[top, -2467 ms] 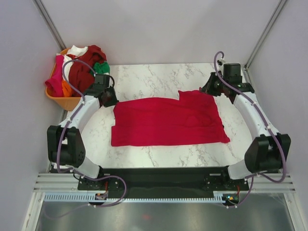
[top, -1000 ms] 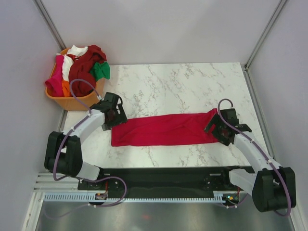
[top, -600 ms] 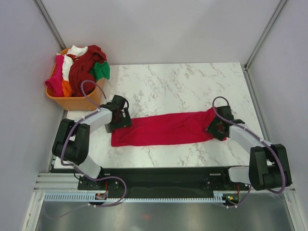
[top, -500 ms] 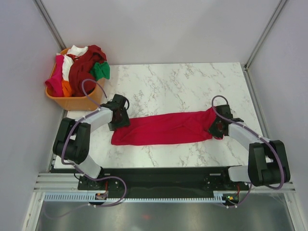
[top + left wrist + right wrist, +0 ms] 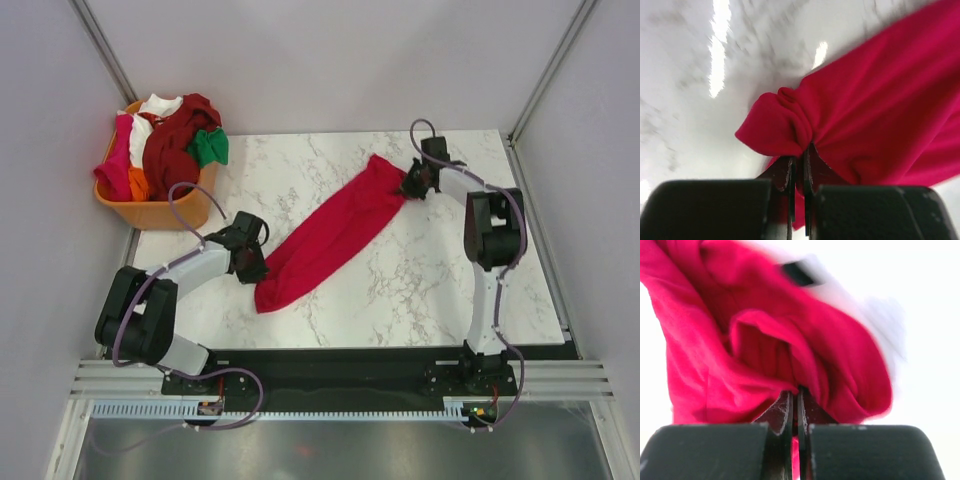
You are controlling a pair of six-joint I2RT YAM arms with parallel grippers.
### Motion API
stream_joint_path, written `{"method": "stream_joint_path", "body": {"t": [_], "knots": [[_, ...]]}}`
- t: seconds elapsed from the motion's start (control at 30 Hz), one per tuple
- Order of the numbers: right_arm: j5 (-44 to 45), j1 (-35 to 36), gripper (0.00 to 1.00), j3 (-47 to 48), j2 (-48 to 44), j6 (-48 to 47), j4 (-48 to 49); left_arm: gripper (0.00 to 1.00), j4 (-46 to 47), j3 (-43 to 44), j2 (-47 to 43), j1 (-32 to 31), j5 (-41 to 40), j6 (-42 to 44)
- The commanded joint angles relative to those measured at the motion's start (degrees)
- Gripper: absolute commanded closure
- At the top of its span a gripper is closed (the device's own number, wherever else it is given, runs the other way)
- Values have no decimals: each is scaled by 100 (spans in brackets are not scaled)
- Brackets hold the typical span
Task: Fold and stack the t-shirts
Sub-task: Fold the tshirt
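Crimson across the marble: the soft crimson cloth t-shirt (image 5: 325,235) is seen drawn into a long narrow band, laid diagonally on the white marble-patterned table (image 5: 430,290), from the near left up to the far right. Its near end is pinched by the left fingers (image 5: 782,171), closed tight on a bunched knob of fabric. Its far end is clamped by the right fingers (image 5: 781,412), closed on a gathered fold. No gap is visible between either pair.

The other t-shirts (image 5: 170,150), a heap of maroon, magenta, white, orange and green cloth, are piled in the orange plastic basket (image 5: 150,213) at the far left.

The cloth is judged light, limp and quick to rope up when stretched, so no shape will be kept unaided. A hold at the outer corners or hem edges, with the fabric spread flat, is judged better than a bunched pinch. Wrinkles and slipping layers are to be expected.
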Motion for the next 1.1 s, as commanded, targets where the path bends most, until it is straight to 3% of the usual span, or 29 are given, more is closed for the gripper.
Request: {"method": "stream_joint_path", "body": {"t": [0.0,0.07,0.17,0.27,0.3,0.37,0.5,0.57,0.6,0.63,0.83,0.87,0.9,0.93,0.97,1.07], "knots": [[-1284,46,100,2125,1339,-144,198,98,-244,-476,-442,-292,932,-625],[-1927,221,100,3728,2421,-57,101,98,-209,-776,-592,-809,1030,-1126],[-2595,572,96,5419,3634,163,188,98,-113,-926,-567,-1706,1013,-1943],[-2895,837,53,5708,4112,400,924,98,352,-874,-286,-2594,1083,-2656],[-2852,872,20,5594,4112,549,1301,98,441,-717,46,-2761,1162,-2770],[-2650,872,2,5313,4024,638,1576,98,678,-514,442,-3192,1206,-3052],[-2614,767,2,5321,3893,507,1507,96,749,460,1349,-3781,1425,-3123],[-2457,627,2,4770,3411,305,1454,90,749,646,1578,-3931,1435,-3097],[-2369,565,2,4506,3182,191,1454,80,740,665,1561,-3958,1417,-3079],[-2255,504,2,4242,2676,-53,1445,77,749,621,1439,-3975,1365,-3044],[-1753,11,2,2328,934,-591,1015,76,679,-116,850,-4002,1276,-3087],[-1683,-24,2,2124,747,-749,901,71,661,-187,649,-4054,1320,-3079],[-1595,-33,2,1930,398,-846,578,43,600,-336,482,-4229,1312,-3105],[-1499,-33,2,1502,229,-917,453,27,547,-407,315,-4352,1268,-3201],[-1454,-33,2,1254,53,-961,313,4,460,-451,130,-4484,1181,-3271],[-1594,89,2,103,-633,-908,171,0,-356,-382,-670,-4845,611,-3404]]}}
